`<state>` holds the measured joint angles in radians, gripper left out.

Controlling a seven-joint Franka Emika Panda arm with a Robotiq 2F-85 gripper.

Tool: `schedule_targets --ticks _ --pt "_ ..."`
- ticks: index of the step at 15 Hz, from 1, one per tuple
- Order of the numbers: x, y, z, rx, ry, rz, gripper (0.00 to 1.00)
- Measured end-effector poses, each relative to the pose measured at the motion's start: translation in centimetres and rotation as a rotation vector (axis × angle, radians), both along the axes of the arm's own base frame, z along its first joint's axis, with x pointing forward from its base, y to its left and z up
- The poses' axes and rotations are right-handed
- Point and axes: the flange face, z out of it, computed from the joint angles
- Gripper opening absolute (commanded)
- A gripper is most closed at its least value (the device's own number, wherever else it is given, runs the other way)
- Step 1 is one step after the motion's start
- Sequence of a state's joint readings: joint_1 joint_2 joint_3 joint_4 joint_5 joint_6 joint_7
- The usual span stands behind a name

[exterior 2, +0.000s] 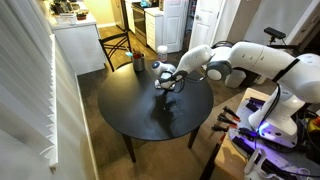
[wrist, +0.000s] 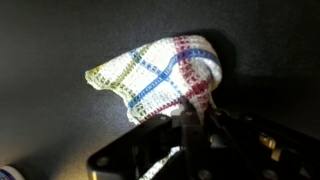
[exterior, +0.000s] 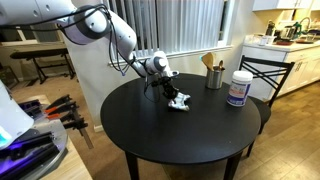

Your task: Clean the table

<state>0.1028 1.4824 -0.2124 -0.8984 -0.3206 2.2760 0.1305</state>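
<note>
The round black table [exterior: 180,135] shows in both exterior views, also [exterior 2: 140,115]. A checked cloth with blue, red and yellow lines [wrist: 160,75] lies bunched on the tabletop; it shows small and white under the arm in both exterior views [exterior: 179,101] [exterior 2: 166,84]. My gripper [wrist: 185,120] is shut on the near edge of the cloth, fingers pinching a fold against the table. In an exterior view the gripper [exterior: 168,88] reaches down at the table's far side.
A metal cup with utensils [exterior: 213,75] and a white canister with a blue label [exterior: 238,88] stand at the table's far edge. A black chair [exterior: 262,75] is behind the table. Window blinds and a white counter [exterior: 290,45] are in the background.
</note>
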Motion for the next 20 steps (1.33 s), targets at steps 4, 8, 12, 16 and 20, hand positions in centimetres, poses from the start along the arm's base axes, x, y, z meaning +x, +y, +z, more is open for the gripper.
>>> schedule_targets --ticks 4,8,12,16,20 --pt "0.0 -0.1 0.1 0.002 -0.02 -0.047 0.41" --pt "0.2 -0.6 0.3 0.001 -0.039 -0.092 0.65" --pt "0.2 -1.2 0.6 -0.014 -0.052 -0.134 0.91" --pt "0.3 -1.2 0.7 -0.016 -0.072 -0.174 1.0" --pt "0.6 -1.1 1.3 -0.016 -0.1 -0.216 1.0"
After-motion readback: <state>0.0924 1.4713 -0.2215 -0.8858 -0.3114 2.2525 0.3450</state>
